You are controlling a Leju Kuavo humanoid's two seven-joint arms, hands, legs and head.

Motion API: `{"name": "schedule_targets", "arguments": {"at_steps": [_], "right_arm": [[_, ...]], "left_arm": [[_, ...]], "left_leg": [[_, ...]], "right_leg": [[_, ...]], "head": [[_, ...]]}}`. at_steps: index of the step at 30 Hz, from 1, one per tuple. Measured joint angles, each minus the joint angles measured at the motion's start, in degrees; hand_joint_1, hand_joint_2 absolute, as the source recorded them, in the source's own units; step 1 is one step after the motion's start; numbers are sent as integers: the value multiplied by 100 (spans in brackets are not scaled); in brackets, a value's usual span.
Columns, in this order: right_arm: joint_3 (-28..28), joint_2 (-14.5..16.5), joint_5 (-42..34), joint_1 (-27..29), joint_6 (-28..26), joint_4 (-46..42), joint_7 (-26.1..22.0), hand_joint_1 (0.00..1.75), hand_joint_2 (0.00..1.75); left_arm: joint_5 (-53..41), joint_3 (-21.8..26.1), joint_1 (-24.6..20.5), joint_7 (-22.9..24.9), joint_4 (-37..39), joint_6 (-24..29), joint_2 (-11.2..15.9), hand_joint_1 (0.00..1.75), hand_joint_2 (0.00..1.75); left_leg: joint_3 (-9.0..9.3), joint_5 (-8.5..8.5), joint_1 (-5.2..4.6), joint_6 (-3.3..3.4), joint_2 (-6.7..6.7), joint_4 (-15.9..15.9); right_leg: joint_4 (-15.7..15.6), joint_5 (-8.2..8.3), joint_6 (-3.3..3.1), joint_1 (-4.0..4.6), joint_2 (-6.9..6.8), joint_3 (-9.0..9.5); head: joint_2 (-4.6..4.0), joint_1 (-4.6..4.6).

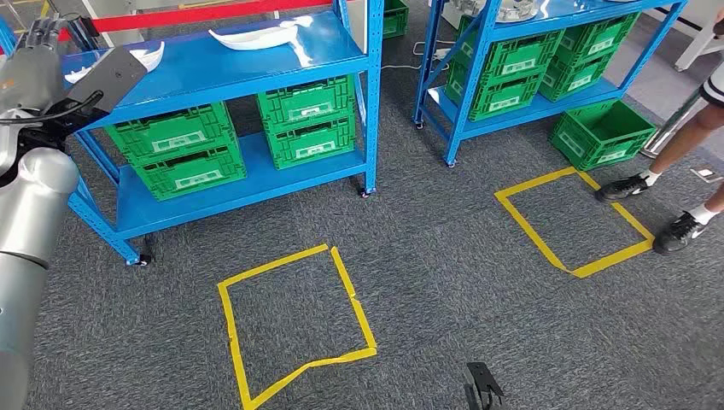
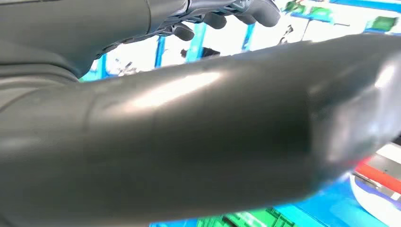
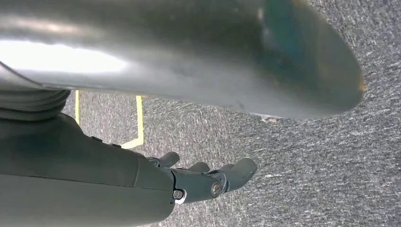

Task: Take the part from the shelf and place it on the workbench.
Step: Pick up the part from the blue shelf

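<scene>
The white part [image 1: 260, 34] lies on the blue shelf's [image 1: 282, 60] top deck, long axis along the shelf front. The left robot hand [image 1: 38, 43], raised beside the shelf, is nearer; finger state cannot be determined. The right robot hand [image 3: 208, 182] hangs over carpet, fingers curled loosely, empty.

Looks like a workshop or warehouse: blue metal shelves [image 1: 230, 64] stacked with green crates [image 1: 178, 149], grey carpet in front marked with yellow tape squares [image 1: 294, 320].
</scene>
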Motion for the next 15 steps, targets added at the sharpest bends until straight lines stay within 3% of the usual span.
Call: {"name": "schedule_targets", "arguments": {"at_steps": [6, 15], "right_arm": [[1, -1, 96, -7, 23, 1, -8, 0, 0], [20, -1, 290, -130, 68, 1, 109, 0, 0]], "left_arm": [[-44, -318, -5, 113, -4, -18, 98, 0, 0], [-56, -683, -33, 293, 230, -381, 742, 0, 0]], "left_leg": [[1, 0, 0, 0, 3, -5], [8, 3, 2, -4, 9, -12]], "right_leg": [[3, 0, 0, 0, 4, 1], [5, -3, -4, 3, 3, -2]], "head": [[0, 0], [0, -1]]}}
